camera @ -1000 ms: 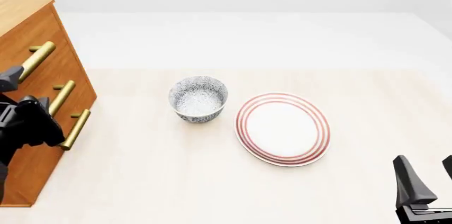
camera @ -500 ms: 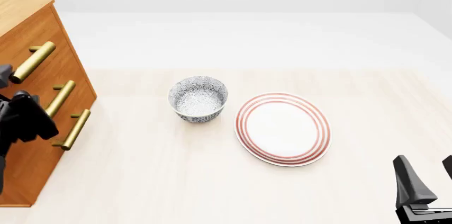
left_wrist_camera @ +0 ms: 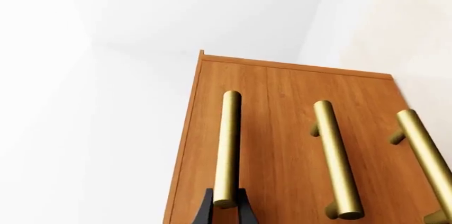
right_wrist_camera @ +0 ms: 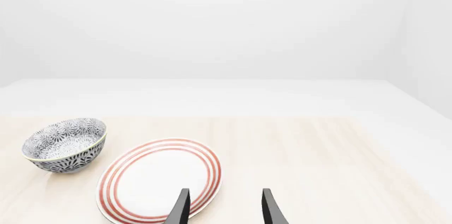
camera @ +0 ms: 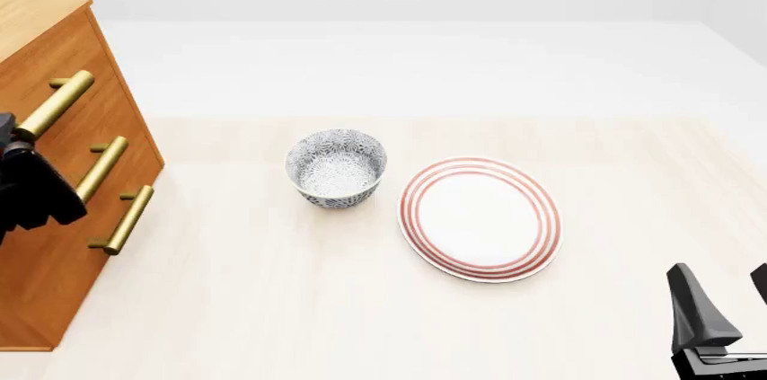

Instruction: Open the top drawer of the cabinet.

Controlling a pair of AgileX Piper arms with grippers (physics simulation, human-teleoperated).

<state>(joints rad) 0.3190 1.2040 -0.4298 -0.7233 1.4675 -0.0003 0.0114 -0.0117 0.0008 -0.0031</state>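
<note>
My right claw sat parted and empty at the table's near right corner. My left claw straddled the near end of the top drawer's gold handle, on the cabinet at far left; whether it gripped, I couldn't tell.

The cabinet stands at the desk's left edge. The bowl sits mid-desk, the plate just right of it.
</note>
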